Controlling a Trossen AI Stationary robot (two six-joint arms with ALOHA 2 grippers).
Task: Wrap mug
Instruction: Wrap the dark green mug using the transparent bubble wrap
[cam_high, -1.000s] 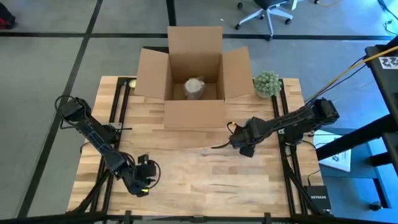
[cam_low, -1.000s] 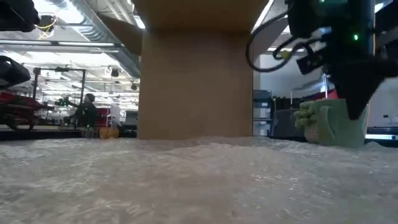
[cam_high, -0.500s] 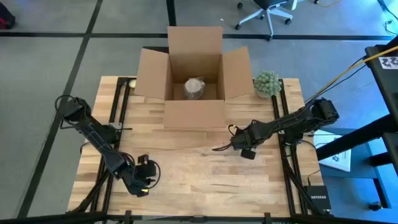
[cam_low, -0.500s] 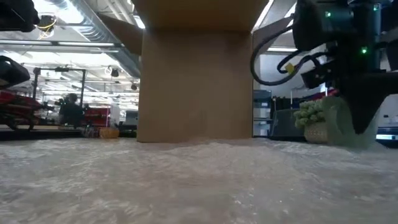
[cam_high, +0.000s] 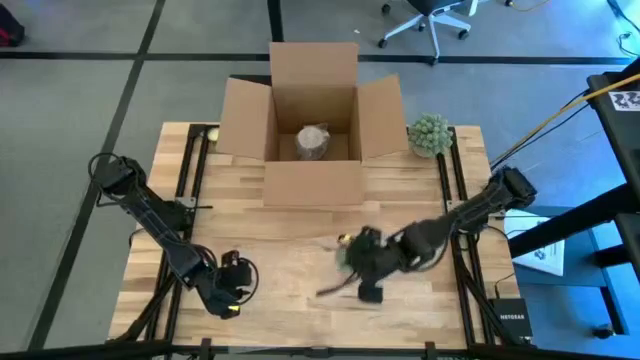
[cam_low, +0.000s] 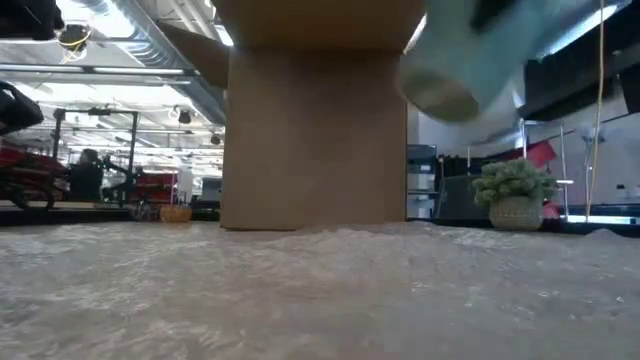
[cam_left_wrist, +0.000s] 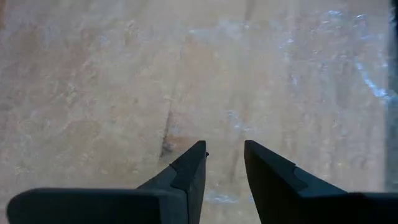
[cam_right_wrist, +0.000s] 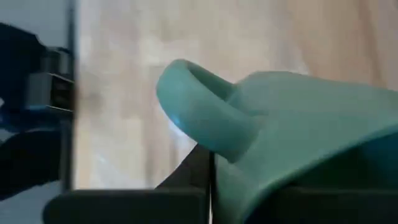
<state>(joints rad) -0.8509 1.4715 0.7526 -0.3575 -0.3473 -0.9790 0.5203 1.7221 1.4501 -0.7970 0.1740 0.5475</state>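
The teal mug (cam_right_wrist: 292, 124) is clamped in the right gripper (cam_high: 362, 262) above the table's centre-right, tilted, its axis unclear. Bubble wrap (cam_low: 300, 290) covers the wooden table (cam_high: 290, 270). The left gripper (cam_left_wrist: 224, 163) waits near the table's front-left, fingers slightly apart. An open cardboard box (cam_high: 312, 120) stands behind.

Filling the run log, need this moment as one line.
right hand: shut on teal mug, mid-table | left hand: open, idle, near edge | cardboard box: open, holds wrapped item

Grey carpet (cam_high: 90, 100) crossed by dark seams surrounds the wooden table (cam_high: 300, 270), with an office chair (cam_high: 425, 20) beyond its far edge. At table height, ceiling lights (cam_low: 225, 35) shine over shelving (cam_low: 425, 185) and a distant person (cam_low: 85, 175).
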